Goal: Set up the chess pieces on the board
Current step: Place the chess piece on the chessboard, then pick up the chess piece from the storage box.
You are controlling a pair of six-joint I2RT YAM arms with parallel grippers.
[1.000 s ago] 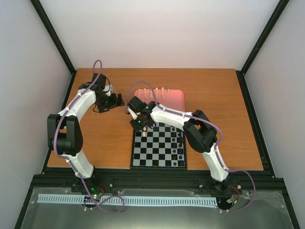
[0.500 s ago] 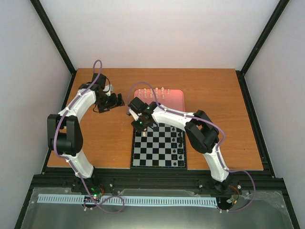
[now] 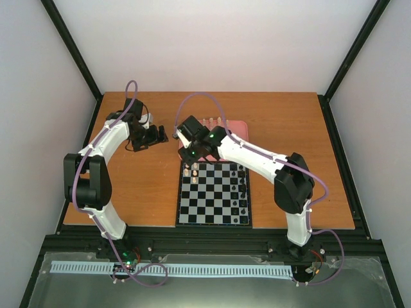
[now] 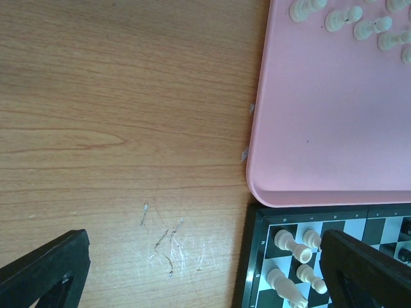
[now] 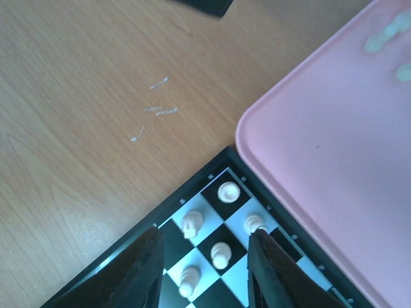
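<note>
The board (image 3: pixel 212 202) lies at the table's middle, its far edge against the pink tray (image 3: pixel 236 128). Several cream chess pieces (image 3: pixel 191 171) stand on its far-left corner squares. More of them (image 3: pixel 212 120) stand along the tray's far edge. My right gripper (image 3: pixel 192 154) hovers open over that corner. In the right wrist view its fingers (image 5: pixel 138 273) straddle the standing pieces (image 5: pixel 220 254) without touching them. My left gripper (image 3: pixel 158 135) hangs open over bare wood left of the tray. Its wrist view shows the corner pieces (image 4: pixel 292 246) and the board's border (image 4: pixel 249 269).
Black pieces (image 3: pixel 243 190) line the board's right columns. The tray (image 4: pixel 321 128) holds loose cream pieces (image 4: pixel 340 18) at its far side. Scratched wood (image 4: pixel 167 240) lies left of the board. Black frame posts stand at the table's corners.
My right gripper has opened, lifted off the board's far-left corner and drawn back towards the tray, uncovering the cream pieces there. Its elbow has swung right. The left arm has not moved.
</note>
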